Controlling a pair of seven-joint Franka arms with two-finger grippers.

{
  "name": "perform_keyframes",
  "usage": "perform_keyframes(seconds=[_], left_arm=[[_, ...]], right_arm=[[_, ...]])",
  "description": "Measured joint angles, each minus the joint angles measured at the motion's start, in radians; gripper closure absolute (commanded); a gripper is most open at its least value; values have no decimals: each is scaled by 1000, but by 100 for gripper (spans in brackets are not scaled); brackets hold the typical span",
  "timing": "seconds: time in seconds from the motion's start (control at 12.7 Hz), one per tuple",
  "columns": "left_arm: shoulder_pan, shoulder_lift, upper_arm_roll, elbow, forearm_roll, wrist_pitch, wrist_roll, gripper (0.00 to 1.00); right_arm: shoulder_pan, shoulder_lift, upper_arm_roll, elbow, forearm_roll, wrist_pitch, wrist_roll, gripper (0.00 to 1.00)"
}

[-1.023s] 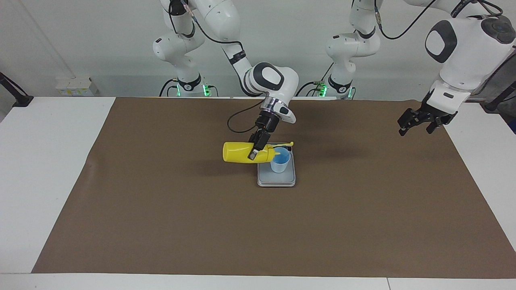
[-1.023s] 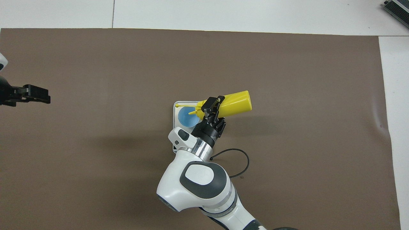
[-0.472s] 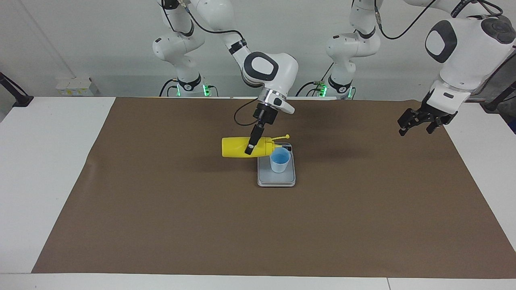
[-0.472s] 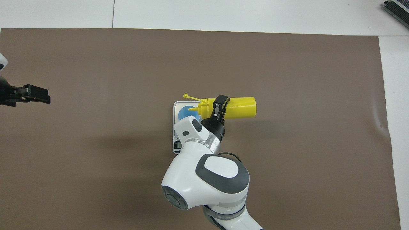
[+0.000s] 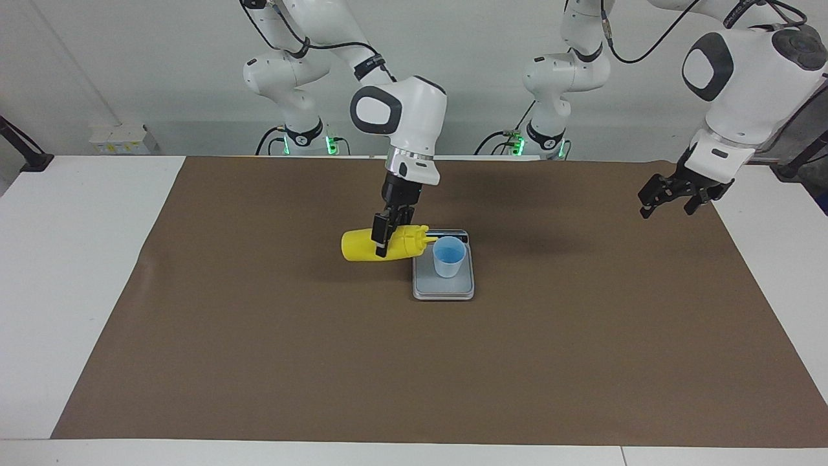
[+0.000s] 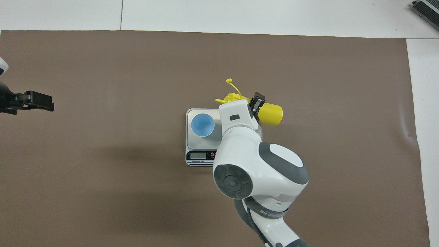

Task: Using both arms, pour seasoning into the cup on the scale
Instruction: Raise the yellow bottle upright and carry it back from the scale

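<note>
The yellow seasoning bottle (image 5: 362, 246) lies on its side in my right gripper (image 5: 383, 237), which is shut on it around its middle. It is well above the mat beside the scale, toward the right arm's end, nozzle pointing at the scale. In the overhead view the bottle (image 6: 271, 114) shows partly under the right gripper (image 6: 256, 103), its strap curling up. The light blue cup (image 5: 449, 256) stands upright on the silver-grey scale (image 5: 446, 288). The overhead view shows the cup (image 6: 202, 125) on the scale (image 6: 194, 114). My left gripper (image 5: 673, 194) waits raised over the mat's edge at the left arm's end; it also shows in the overhead view (image 6: 37, 102).
A brown mat (image 5: 259, 356) covers most of the white table. The right arm's large wrist (image 6: 260, 168) hides part of the scale in the overhead view. A dark device (image 6: 427, 10) sits at the table's corner farthest from the robots.
The right gripper has swung the bottle off the cup toward the right arm's end; the nozzle no longer hangs over the cup. The left arm has not moved.
</note>
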Motion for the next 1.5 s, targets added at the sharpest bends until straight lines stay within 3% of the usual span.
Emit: perform_keyframes(seconds=[0.47, 0.71, 1.18, 1.5], left_arm=[[0, 0, 0, 0, 0, 0, 0, 0], [0, 0, 0, 0, 0, 0, 0, 0], [0, 0, 0, 0, 0, 0, 0, 0], [0, 0, 0, 0, 0, 0, 0, 0]], right_arm=[[-151, -47, 0, -158, 89, 315, 0, 52], [-177, -58, 0, -177, 149, 343, -12, 52], [-211, -68, -1, -173, 529, 343, -322, 51], [-252, -68, -1, -173, 924, 339, -707, 51]])
